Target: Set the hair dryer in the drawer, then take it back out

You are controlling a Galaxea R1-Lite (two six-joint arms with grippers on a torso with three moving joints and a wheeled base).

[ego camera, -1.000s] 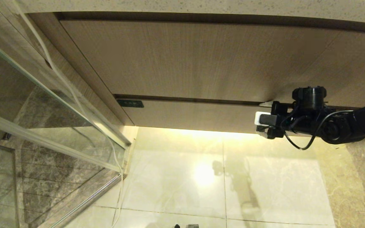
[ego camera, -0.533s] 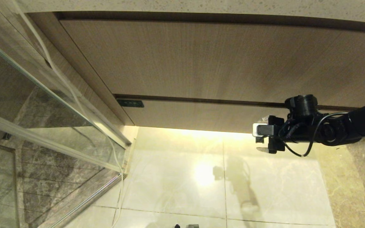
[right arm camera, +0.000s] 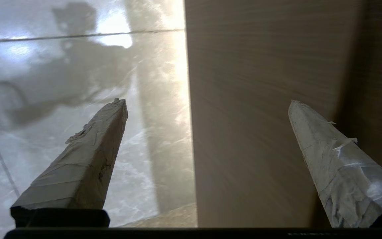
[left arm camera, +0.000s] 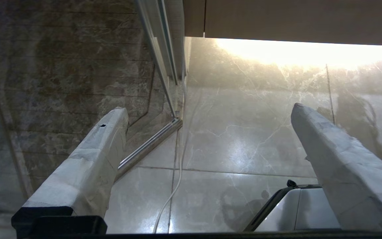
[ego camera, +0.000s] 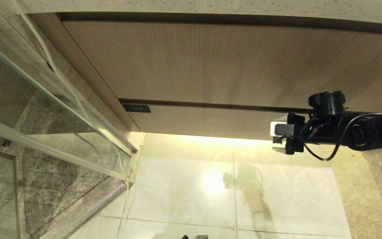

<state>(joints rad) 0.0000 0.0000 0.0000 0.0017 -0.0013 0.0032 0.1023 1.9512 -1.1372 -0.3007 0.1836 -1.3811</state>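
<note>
Drawer (ego camera: 211,119) sits closed under the tall wood-grain panel (ego camera: 194,63). Right pincer (ego camera: 279,139) hangs released and empty at its front, one finger over the floor. Hair dryer is nowhere visible, so everything seems left to do. Left pincer (left arm camera: 207,109) parked, spread.

Head view looks steeply down at the wood-grain cabinet front (ego camera: 211,66) and marble floor (ego camera: 244,192) from well back, left wrist view aims down at that same floor (left arm camera: 244,132), right wrist view sits close against the drawer (right arm camera: 254,116) front, sharing floor too.
</note>
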